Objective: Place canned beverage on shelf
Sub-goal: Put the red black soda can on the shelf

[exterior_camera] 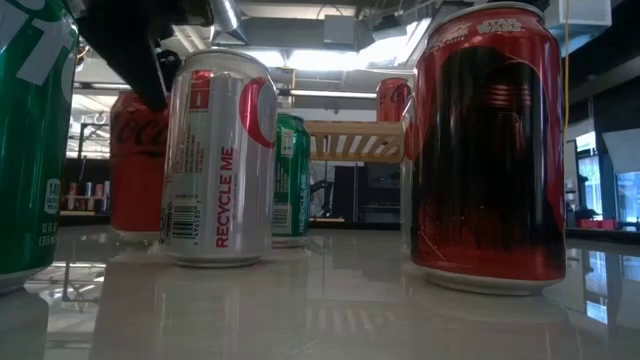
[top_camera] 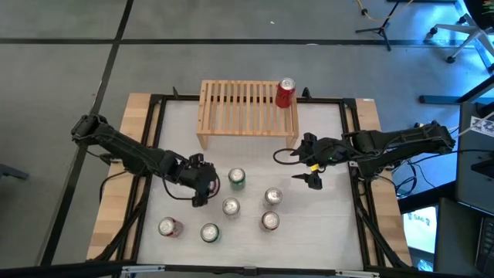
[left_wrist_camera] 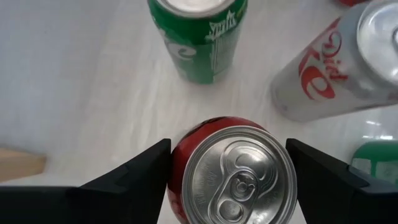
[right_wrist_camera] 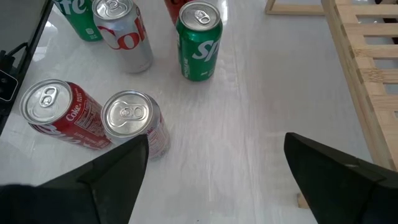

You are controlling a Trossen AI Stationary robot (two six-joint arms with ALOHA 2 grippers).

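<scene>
High: left gripper low among cans, shelf already bearing one red can | Left wrist: fingers spread, straddling a red can — center, then squeeze evenly | Right wrist: right gripper gapes, idle — near shelf.

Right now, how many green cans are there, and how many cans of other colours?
Green cans: 2
Red or silver cans: 6
Total: 8

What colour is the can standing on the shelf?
Red: the can on the shelf shows best in the high view.
</scene>
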